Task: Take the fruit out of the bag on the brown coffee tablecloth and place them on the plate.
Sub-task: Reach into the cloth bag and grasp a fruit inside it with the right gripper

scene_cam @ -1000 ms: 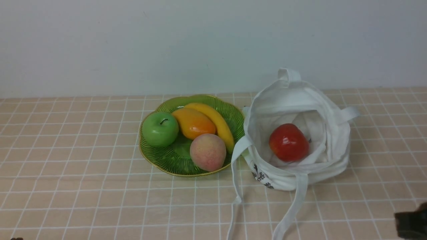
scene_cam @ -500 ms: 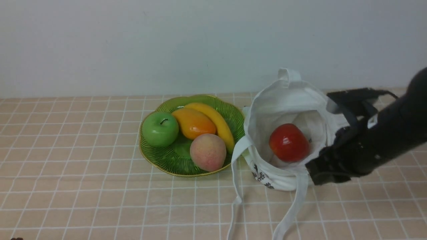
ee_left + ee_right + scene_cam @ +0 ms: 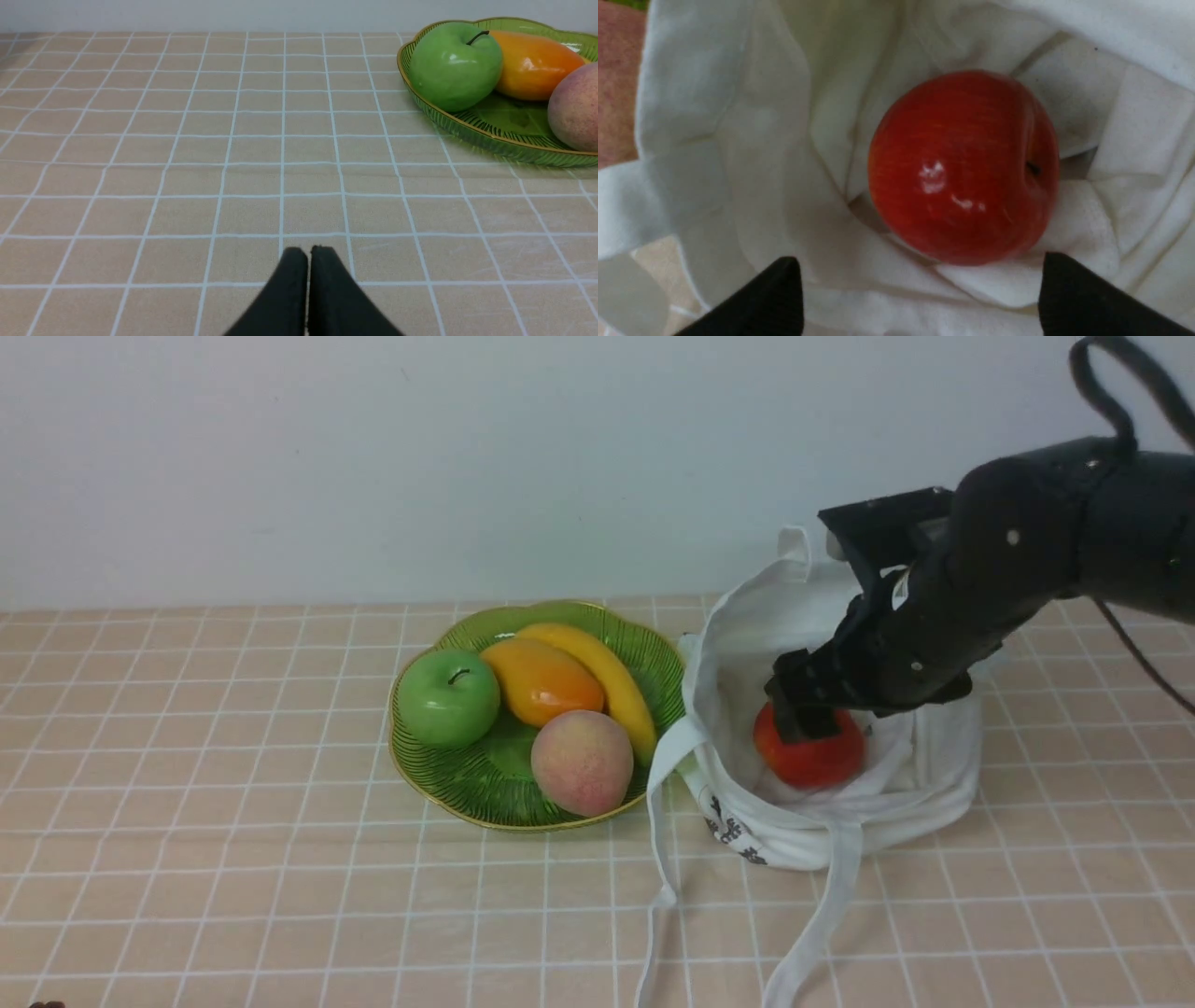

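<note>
The fruit, a glossy red apple (image 3: 814,761) (image 3: 962,168), lies inside the white bag (image 3: 822,826) (image 3: 738,140) on the brown coffee tablecloth (image 3: 233,803). My right gripper (image 3: 803,717) (image 3: 919,259) hangs just over the apple in the bag's mouth, open, one black finger (image 3: 770,298) on each side and nothing between them. The green plate (image 3: 495,775) (image 3: 467,126) sits to the left of the bag. My left gripper (image 3: 308,249) is shut and empty, low over bare cloth left of the plate.
On the plate lie a green apple (image 3: 448,698) (image 3: 453,65), an orange mango (image 3: 541,681) (image 3: 532,65), a banana (image 3: 607,677) and a peach (image 3: 582,763) (image 3: 577,107). The bag's long straps (image 3: 822,915) trail toward the front edge. A pale wall (image 3: 467,457) closes the far side.
The right arm has swung in from the lower right corner, past the bag's right side, to above the bag's mouth, and now partly covers the apple. Fruit, bag and plate have not moved.
</note>
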Tool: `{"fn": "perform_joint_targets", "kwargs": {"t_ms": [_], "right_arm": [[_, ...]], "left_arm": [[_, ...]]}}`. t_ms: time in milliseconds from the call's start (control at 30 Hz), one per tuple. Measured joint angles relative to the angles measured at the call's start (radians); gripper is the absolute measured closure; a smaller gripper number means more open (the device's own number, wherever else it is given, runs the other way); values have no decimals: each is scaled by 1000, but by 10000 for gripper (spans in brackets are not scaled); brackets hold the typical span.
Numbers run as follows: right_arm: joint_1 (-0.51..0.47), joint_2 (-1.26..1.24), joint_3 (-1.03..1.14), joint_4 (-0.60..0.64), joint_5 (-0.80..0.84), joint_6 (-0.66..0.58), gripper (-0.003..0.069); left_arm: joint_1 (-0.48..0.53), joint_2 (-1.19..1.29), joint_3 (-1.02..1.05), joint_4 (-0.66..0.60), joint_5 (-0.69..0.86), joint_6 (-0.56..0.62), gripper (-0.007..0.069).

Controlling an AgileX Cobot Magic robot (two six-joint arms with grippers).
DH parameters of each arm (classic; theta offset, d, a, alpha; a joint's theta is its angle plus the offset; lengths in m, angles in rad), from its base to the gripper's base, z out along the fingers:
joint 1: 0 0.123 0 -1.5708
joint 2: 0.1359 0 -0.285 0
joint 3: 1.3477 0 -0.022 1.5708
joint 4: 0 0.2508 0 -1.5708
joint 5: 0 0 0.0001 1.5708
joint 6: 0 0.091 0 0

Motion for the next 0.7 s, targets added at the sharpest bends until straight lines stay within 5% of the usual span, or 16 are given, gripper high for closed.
{"fn": "perform_joint_targets", "kwargs": {"t_ms": [500, 700], "right_arm": [[0, 156, -39, -95, -65, 0, -32], [0, 161, -45, -99, -70, -5, 48]], "left_arm": [[0, 0, 0, 0, 0, 0, 632], [0, 0, 0, 0, 0, 0, 632]]}}
